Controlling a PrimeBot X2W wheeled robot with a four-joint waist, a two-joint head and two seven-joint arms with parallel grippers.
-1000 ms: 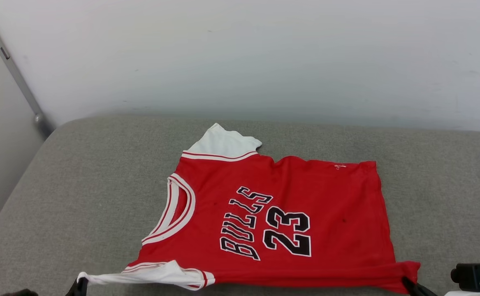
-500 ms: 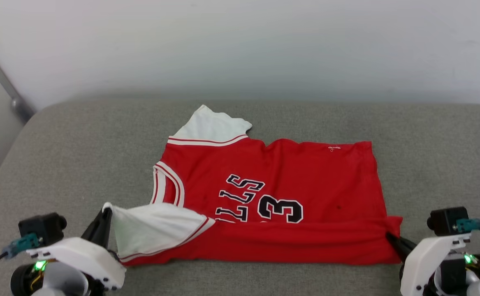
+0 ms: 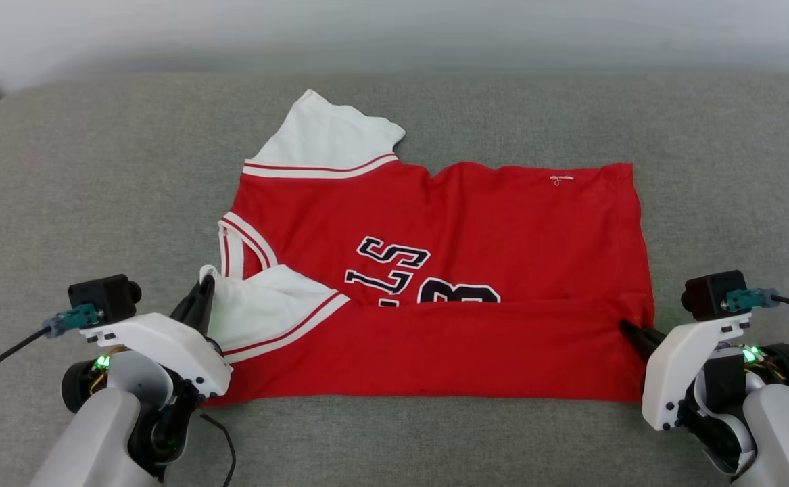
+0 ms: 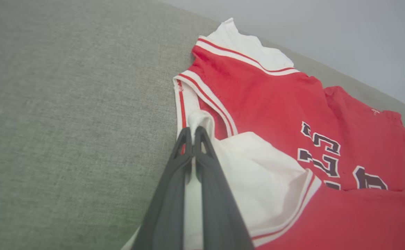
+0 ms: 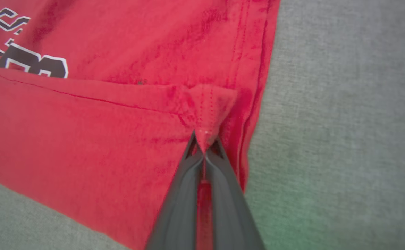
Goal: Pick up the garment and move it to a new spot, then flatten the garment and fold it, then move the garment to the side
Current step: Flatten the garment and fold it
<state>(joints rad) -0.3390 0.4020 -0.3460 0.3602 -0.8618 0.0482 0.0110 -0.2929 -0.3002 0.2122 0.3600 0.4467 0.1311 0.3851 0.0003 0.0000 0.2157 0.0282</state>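
Garment [image 3: 435,223] is mid-cushion [image 3: 63,169], front up, neck [image 3: 242,240] to the left, hem to the right.
Near long edge is folded over toward the far side. The flap covers the near part of the letters [image 3: 384,264] and most of the number [image 3: 458,294]. Flap edge runs left-right, roughly straight, slight sag at the right end.
Left gripper [image 3: 203,297]: fingers pressed together on the tip of the near sleeve [image 3: 266,311]. In the left wrist view white cloth is pinched between the tips and a strip of it runs down between the fingers. The sleeve lies over the neck trim and the left end of the flap.
Right gripper [image 3: 631,331]: fingers pressed together on the hem corner [image 5: 207,107]. In the right wrist view the red cloth is pulled into a small peak at the tips, stitching visible. The corner sits on the garment's right edge, just inside it.
Both grippers are low, at opposite ends of the flap, fingers pointing far.
Far sleeve [image 3: 326,135] lies flat on the cushion at the far left, clear of both grippers.
Garment's near fold line sits just inside the cushion's near side, with grey cloth showing all round it.
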